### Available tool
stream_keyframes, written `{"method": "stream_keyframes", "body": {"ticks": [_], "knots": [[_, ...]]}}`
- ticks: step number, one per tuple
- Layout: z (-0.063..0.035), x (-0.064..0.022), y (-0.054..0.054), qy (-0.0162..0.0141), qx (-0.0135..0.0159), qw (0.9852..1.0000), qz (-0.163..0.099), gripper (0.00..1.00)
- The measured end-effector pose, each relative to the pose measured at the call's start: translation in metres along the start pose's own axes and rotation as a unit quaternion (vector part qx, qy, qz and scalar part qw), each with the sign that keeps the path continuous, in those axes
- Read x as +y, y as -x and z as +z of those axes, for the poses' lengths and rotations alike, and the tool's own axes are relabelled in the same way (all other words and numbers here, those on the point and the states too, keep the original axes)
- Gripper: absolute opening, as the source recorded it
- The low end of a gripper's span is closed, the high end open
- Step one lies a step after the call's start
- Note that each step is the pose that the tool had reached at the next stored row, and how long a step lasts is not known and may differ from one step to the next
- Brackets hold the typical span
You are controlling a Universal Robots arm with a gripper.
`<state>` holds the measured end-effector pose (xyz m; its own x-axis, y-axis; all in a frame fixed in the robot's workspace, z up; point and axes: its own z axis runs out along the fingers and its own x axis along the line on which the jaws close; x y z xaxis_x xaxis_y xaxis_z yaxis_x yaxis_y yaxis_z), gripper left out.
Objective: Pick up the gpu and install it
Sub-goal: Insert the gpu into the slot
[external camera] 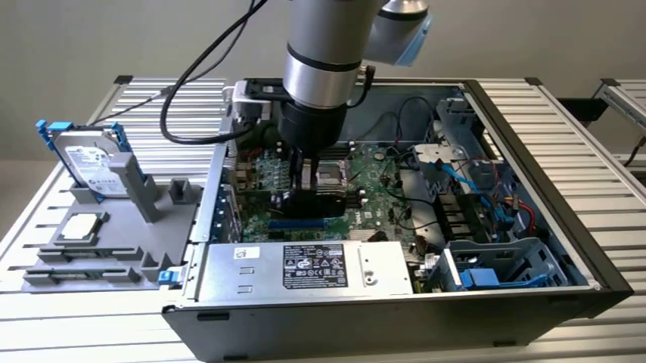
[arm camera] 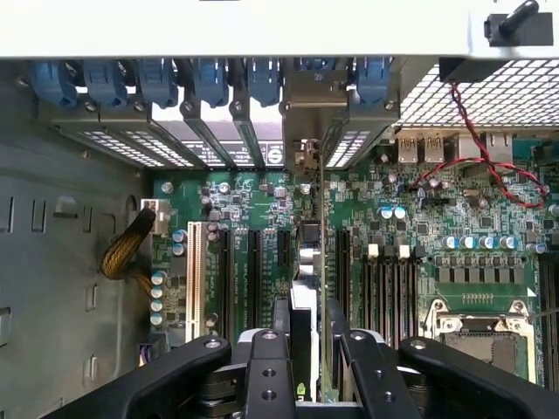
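Green board on one face, black cover on the other: that is the gpu (external camera: 316,203). In the exterior view you find it at the centre of the frame, low inside the open computer case (external camera: 565,227). It stands on edge over the motherboard (external camera: 379,189), with only its dark cover showing below the gripper (external camera: 309,181). Handle it as I judge it to be: light, stiff and flat, but fragile, with bare components and a contact edge that tolerate no twisting. The safe hold is across the two flat faces near the upper edge, away from the connector. At the left of that frame the hard drive (external camera: 86,159) stands in the grey holder (external camera: 141,204), and the small silver processor chip (external camera: 81,225) lies just below it, both well apart from the arm. The power supply (external camera: 302,265) lies across the lower middle. In the wrist view you look down past the gripper (arm camera: 310,345). Its two black fingers (arm camera: 266,367) are opening and letting go of the gpu (arm camera: 307,262) by its faces. You see the card edge-on, a thin strip running between the dark expansion slots (arm camera: 253,279) toward the row of blue latches (arm camera: 157,80) at the case's rear wall. Its silver end bracket (arm camera: 301,113) sits among the slot covers there. Whether the contact edge is seated in a slot you cannot tell. The processor socket (arm camera: 480,336) lies well apart.
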<state>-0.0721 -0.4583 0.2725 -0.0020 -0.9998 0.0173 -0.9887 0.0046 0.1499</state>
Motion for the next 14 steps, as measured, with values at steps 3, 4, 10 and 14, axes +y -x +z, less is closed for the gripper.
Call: {"method": "stream_keyframes", "body": {"ticks": [3,4,10,14], "knots": [[0.0031,-0.0006,0.0001,0.0000,0.0000,1.0000,0.000,0.27],[0.0042,-0.0007,0.0001,0.0000,0.0000,1.0000,0.000,0.27],[0.0077,-0.0019,0.0000,0.0025,-0.0048,1.0000,-0.001,0.27],[0.0079,-0.0028,-0.0003,0.0065,-0.0148,0.9999,-0.002,0.27]]}}
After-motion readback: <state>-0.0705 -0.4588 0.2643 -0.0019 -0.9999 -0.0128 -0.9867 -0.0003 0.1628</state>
